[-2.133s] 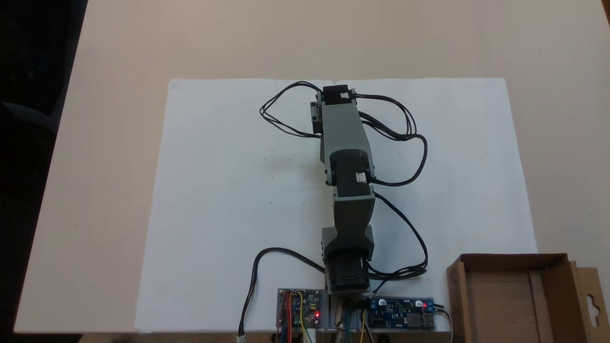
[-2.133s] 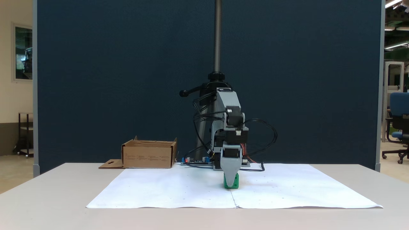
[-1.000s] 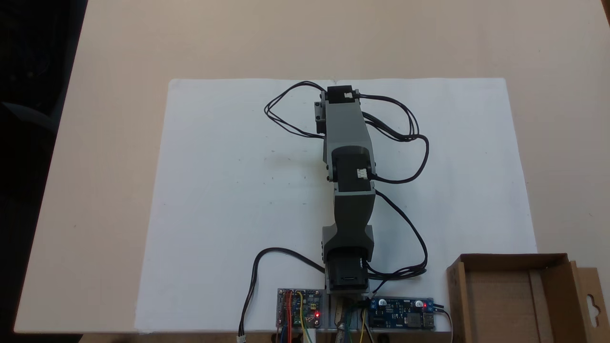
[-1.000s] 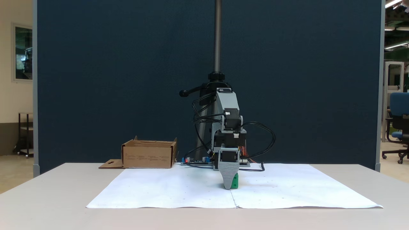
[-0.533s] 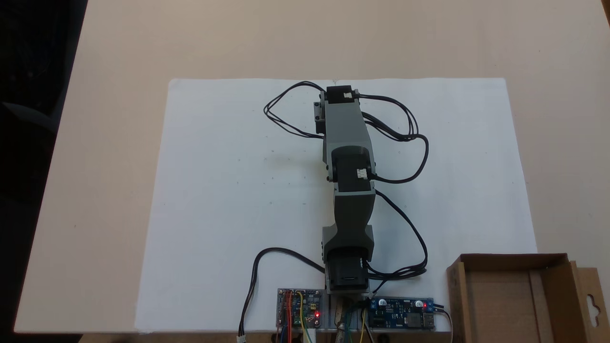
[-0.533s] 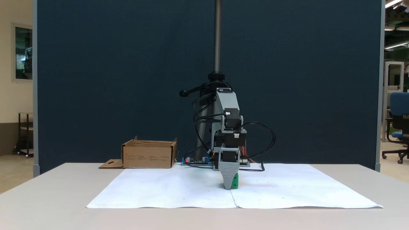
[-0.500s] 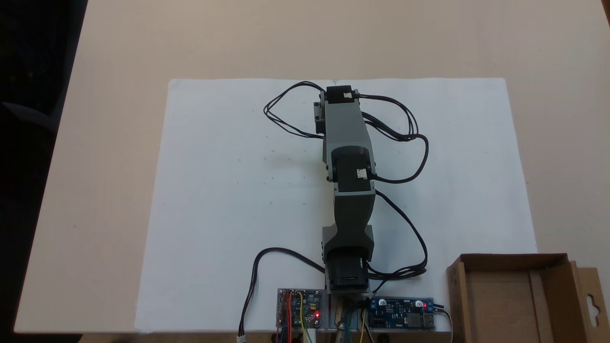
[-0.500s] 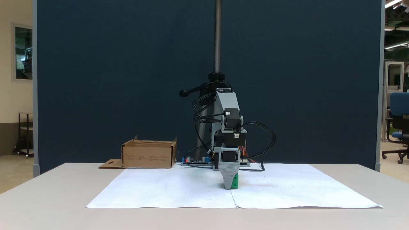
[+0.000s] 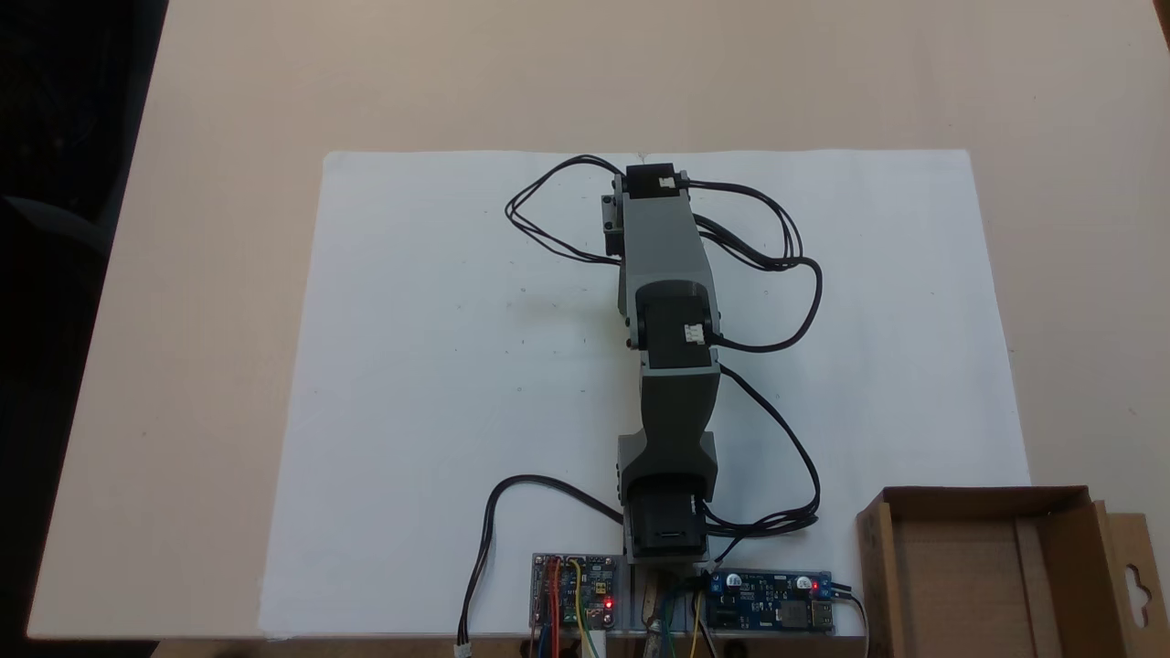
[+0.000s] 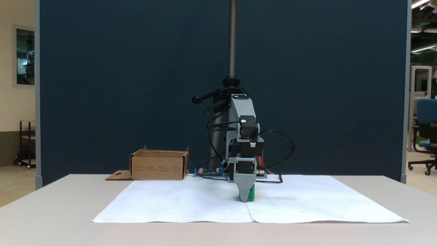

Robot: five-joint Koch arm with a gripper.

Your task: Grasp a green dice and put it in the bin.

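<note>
The green dice (image 10: 252, 195) rests on the white paper, showing as a thin green strip just right of a grey jaw. My gripper (image 10: 244, 198) points straight down with its tip at the paper, right beside the dice. Its jaws lie one behind the other, so the gap between them is hidden. From above, the arm (image 9: 665, 265) covers both the gripper and the dice. The bin (image 9: 876, 567), a brown cardboard box with a hang-hole flap, stands at the bottom right of that view. In the front view the bin (image 10: 158, 168) is at the back left.
A large white paper sheet (image 9: 439, 366) covers the middle of the beige table. Two circuit boards (image 9: 574, 594) (image 9: 772, 612) flank the arm's base. Black cables (image 9: 786, 265) loop out beside the arm. A metal pole (image 10: 232, 41) rises behind it.
Since 2.1 s ago the gripper has sunk lower and shifted slightly, so the dice now shows on the jaw's right side alone. Little has visibly moved over the last second.
</note>
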